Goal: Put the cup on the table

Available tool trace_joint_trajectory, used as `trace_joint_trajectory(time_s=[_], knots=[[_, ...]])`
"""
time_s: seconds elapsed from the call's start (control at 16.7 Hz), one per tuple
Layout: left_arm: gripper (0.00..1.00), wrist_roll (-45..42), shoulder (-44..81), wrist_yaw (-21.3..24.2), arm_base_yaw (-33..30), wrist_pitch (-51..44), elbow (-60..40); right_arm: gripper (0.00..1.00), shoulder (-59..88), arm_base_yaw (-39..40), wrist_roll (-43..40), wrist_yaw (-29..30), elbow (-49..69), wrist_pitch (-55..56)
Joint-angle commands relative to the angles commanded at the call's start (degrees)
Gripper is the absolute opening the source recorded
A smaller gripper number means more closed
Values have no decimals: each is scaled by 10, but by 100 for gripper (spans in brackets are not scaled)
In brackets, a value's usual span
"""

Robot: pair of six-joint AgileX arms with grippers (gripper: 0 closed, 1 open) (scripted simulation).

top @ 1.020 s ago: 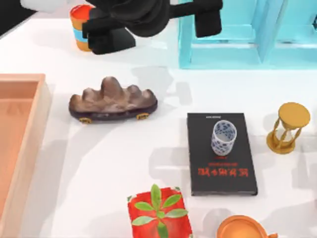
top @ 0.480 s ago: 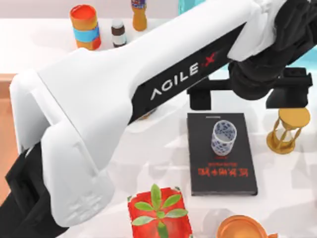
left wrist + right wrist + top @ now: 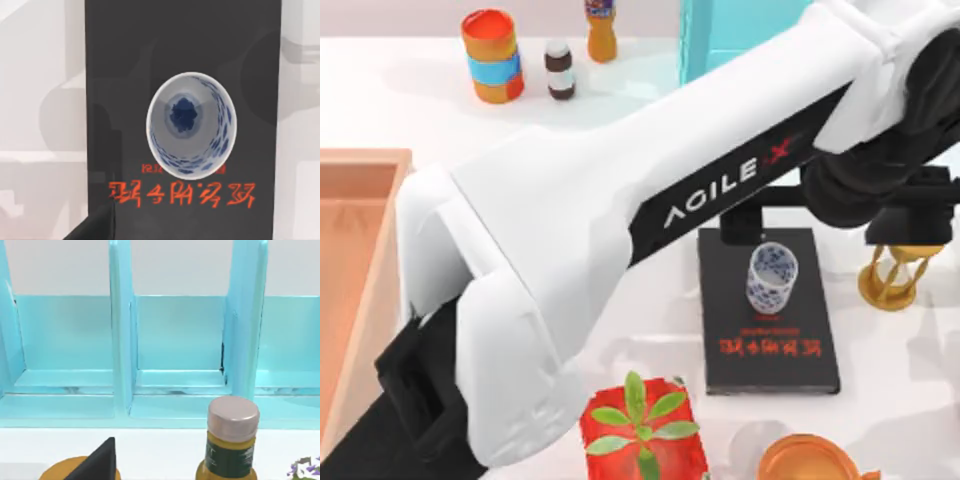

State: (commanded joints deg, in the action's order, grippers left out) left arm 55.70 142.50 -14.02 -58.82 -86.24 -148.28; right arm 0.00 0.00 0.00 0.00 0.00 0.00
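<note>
The cup [image 3: 772, 277], small and white with a blue pattern, stands upright on the upper half of a black book [image 3: 770, 350] right of centre on the white table [image 3: 420, 110]. My left arm reaches across from the lower left. Its gripper [image 3: 825, 226] hovers open just behind the cup, the two fingers spread wide with nothing between them. The left wrist view looks straight down into the cup [image 3: 190, 125] on the black book [image 3: 135, 60], with one dark fingertip [image 3: 95, 227] off to the side. My right gripper [image 3: 100, 462] is parked facing a teal shelf.
A golden hourglass [image 3: 900, 265] stands right of the book. A red plant box [image 3: 642, 430] and an orange cup [image 3: 810, 462] sit at the front. A wooden tray [image 3: 355, 250] lies at the left. An orange canister [image 3: 492, 55], two bottles [image 3: 558, 68] and a teal shelf [image 3: 740, 30] line the back.
My left arm has swung in from the back left across the table, and its gripper has come down and right to just behind the cup. The cup has not moved.
</note>
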Motion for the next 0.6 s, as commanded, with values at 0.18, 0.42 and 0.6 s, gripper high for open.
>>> trace_joint_trajectory(time_s=[0.18, 0.42, 0.6], knots=[[100, -6, 3, 1, 7, 10, 8, 100, 0, 0, 0, 0, 0, 0], [100, -33, 8, 6, 31, 72, 57, 100, 0, 0, 0, 0, 0, 0], [100, -43, -4, 9, 42, 124, 118, 100, 0, 0, 0, 0, 0, 0]])
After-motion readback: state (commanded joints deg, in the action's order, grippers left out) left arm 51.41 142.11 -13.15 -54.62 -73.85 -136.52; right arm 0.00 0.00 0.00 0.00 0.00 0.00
